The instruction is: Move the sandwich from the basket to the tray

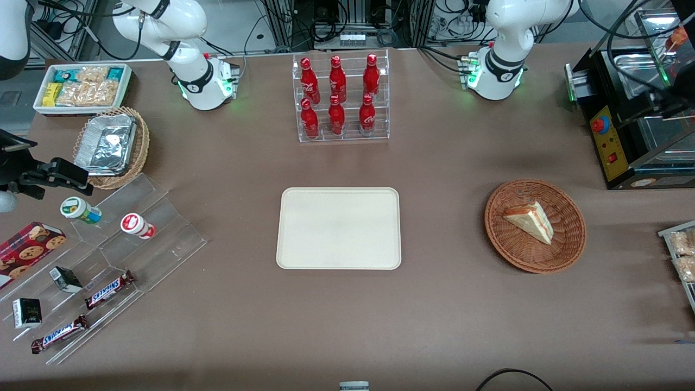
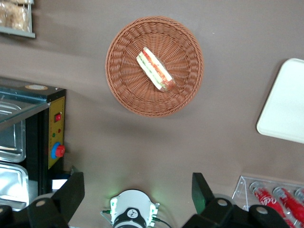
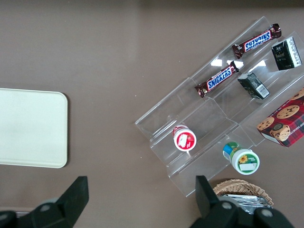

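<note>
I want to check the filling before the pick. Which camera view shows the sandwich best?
The left wrist view: the sandwich lies in the basket with its red and green layers facing the camera, and the open gripper is high above the table. The front view shows mostly pale bread. The right wrist view misses it.

Front view: you look steeply down on whole tabletop (image 1: 347,304) from high, facing both arm bases. Left wrist view: you look straight down from well above, gripper (image 2: 137,197) fingers spread wide at frame edge, hanging high over tabletop near its own arm base; basket (image 2: 154,66) with sandwich (image 2: 156,69) and tray (image 2: 285,104) corner shared with front view. Right wrist view: straight down, high; tray again shared, plus clear snack shelf (image 3: 223,109).
</note>
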Tool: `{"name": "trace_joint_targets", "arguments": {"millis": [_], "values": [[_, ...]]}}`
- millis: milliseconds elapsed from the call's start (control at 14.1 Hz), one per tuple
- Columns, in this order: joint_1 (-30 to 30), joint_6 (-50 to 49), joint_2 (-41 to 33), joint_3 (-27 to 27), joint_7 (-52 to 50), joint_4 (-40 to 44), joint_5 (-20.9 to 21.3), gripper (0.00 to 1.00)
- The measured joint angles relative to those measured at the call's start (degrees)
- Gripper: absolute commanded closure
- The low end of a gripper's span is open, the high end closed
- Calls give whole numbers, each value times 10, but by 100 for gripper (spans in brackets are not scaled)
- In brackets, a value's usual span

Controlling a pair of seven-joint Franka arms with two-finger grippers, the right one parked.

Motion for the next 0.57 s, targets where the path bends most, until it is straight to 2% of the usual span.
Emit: {"name": "trace_joint_targets", "arguments": {"millis": [213, 568], "values": [[0, 49, 14, 0, -58, -34, 12, 0], [0, 184, 17, 0, -194, -139, 13, 0]]}}
